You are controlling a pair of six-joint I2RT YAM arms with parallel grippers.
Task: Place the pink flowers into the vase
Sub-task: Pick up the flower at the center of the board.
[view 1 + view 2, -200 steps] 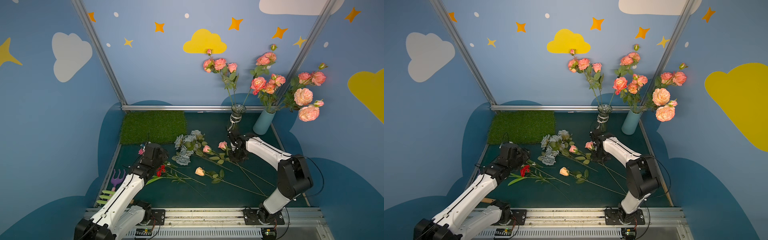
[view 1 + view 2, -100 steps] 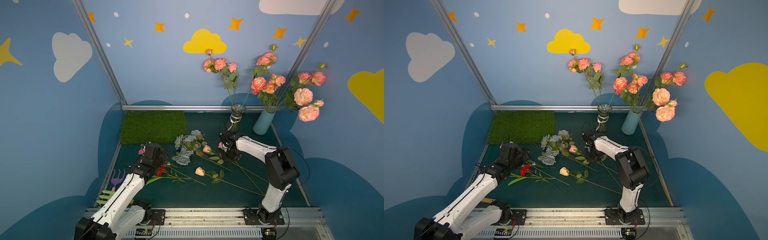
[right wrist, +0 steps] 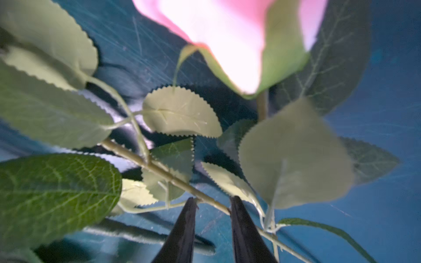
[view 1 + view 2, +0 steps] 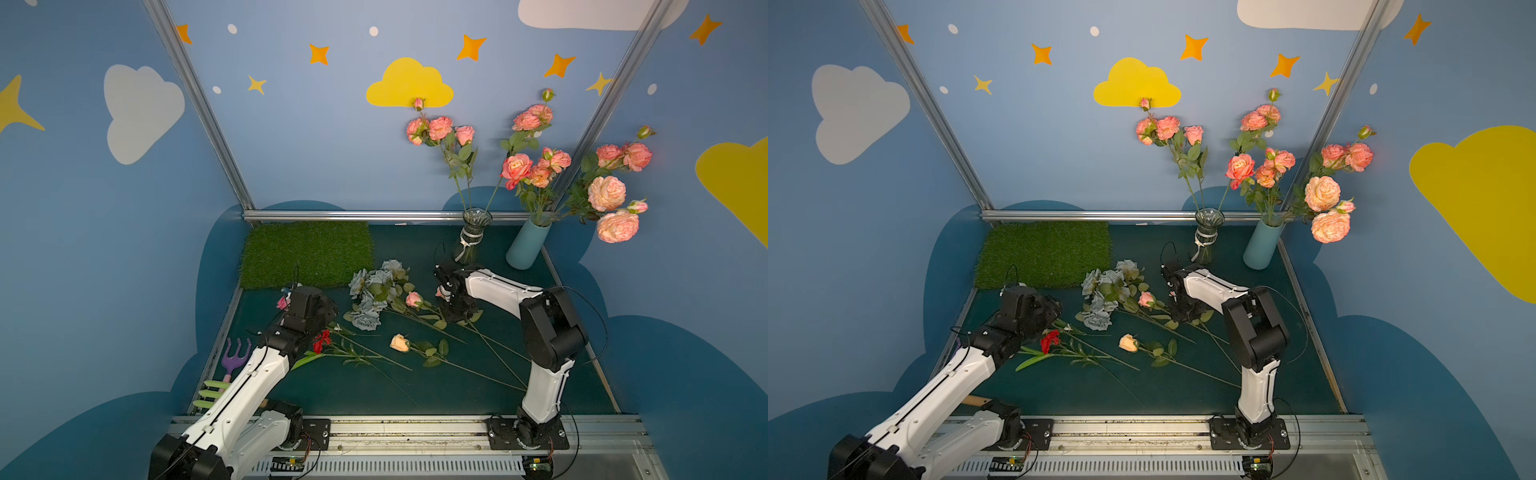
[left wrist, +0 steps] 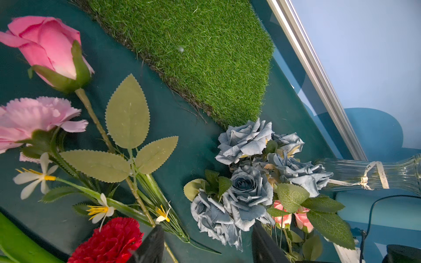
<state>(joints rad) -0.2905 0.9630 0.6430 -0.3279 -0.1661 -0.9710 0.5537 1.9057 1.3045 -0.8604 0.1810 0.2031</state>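
Surface: dark green, your pink flowers loose.
Room: blue walls.
Left claw: spread.
Right claw: parted astride stem.

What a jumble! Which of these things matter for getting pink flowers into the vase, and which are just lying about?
In the job: pink roses on the table, glass vase, teal vase, right gripper.
Lying about: grey-blue roses, red carnation, grass mat, purple toy rake.

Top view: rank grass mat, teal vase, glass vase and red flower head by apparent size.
1. grass mat
2. teal vase and glass vase: look about alike, not ranked
3. red flower head
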